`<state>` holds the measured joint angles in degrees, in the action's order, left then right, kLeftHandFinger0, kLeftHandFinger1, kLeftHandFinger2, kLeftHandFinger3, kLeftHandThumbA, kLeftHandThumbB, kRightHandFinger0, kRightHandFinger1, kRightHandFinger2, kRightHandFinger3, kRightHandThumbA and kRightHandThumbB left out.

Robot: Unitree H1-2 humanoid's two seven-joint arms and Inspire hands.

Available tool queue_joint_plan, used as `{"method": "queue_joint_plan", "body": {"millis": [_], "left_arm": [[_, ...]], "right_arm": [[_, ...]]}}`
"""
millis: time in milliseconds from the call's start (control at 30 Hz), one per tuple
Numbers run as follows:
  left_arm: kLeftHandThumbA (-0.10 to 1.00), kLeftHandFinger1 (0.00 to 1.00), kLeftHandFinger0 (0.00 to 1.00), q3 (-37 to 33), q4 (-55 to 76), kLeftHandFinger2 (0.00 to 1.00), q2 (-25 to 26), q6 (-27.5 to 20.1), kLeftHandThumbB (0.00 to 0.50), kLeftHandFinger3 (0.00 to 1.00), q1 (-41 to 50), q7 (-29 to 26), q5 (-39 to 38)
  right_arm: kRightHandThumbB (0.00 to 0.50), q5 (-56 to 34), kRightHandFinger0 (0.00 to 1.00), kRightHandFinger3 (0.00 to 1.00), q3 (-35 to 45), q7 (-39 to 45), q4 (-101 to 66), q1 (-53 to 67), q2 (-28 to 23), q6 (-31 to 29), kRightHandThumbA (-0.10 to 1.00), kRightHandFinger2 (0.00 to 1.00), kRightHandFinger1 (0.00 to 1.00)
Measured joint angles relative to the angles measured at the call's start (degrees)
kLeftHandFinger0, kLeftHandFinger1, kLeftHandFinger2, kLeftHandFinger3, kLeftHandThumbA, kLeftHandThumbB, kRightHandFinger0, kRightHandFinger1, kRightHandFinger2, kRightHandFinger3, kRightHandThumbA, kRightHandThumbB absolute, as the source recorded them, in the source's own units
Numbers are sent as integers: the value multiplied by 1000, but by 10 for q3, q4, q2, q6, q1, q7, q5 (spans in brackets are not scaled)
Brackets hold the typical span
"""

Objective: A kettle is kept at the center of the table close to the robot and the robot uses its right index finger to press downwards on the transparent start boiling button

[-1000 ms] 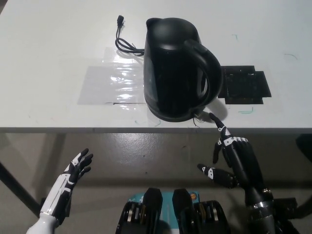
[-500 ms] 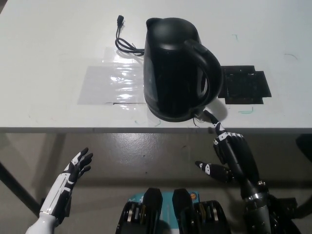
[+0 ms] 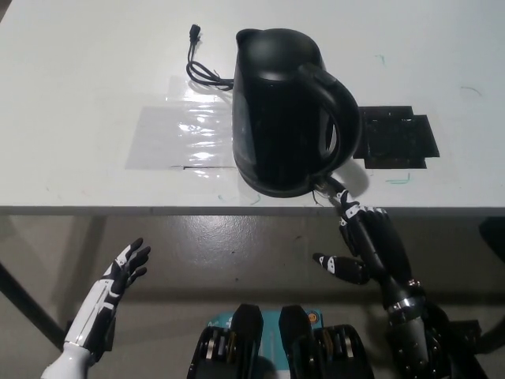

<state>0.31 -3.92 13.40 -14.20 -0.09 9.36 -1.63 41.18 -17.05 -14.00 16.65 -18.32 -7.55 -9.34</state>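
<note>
A black kettle (image 3: 284, 110) stands at the table's near middle, its handle turned to the right and toward me. The small clear button (image 3: 322, 186) sits at the foot of the handle, by the table edge. My black right hand (image 3: 367, 241) is just below that edge, one finger stretched out with its tip touching or almost touching the button, the others curled and the thumb sticking out left. My white left hand (image 3: 118, 280) rests low at the left, fingers apart, holding nothing.
The kettle's black cord (image 3: 201, 67) lies behind it on the white table (image 3: 79, 95). A clear plastic sheet (image 3: 181, 134) is taped left of the kettle, a black mat (image 3: 394, 140) lies to its right. Grey floor shows below the table edge.
My right hand has moved slightly left, bringing the outstretched fingertip closer to the button at the kettle's base. The left hand and kettle have not moved.
</note>
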Motion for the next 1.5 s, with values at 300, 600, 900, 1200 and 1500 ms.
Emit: {"method": "queue_joint_plan", "body": {"millis": [300, 600, 900, 1200, 1500], "left_arm": [[1000, 1000, 1000, 0, 0, 1000, 0, 0, 319, 1000, -2, 6, 0], [1000, 1000, 1000, 1, 2, 1000, 0, 0, 319, 1000, -4, 9, 0], [1000, 1000, 1000, 2, 2, 1000, 0, 0, 319, 1000, -6, 10, -1], [1000, 1000, 1000, 2, 2, 1000, 0, 0, 310, 1000, -7, 10, -1], [1000, 1000, 1000, 2, 2, 1000, 0, 0, 315, 1000, -7, 11, -1]], "right_arm": [[234, 2, 0, 1000, -5, 0, 24, -13, 0, 10, 1000, 0, 0], [252, 3, 0, 1000, -7, 0, 40, -20, 0, 12, 1000, 0, 0], [247, 3, 0, 1000, -7, 0, 50, -25, 0, 13, 1000, 0, 0], [252, 3, 0, 1000, -7, 0, 62, -29, 0, 19, 1000, 0, 0], [251, 3, 0, 1000, -9, 0, 75, -33, 0, 25, 1000, 0, 0]]}}
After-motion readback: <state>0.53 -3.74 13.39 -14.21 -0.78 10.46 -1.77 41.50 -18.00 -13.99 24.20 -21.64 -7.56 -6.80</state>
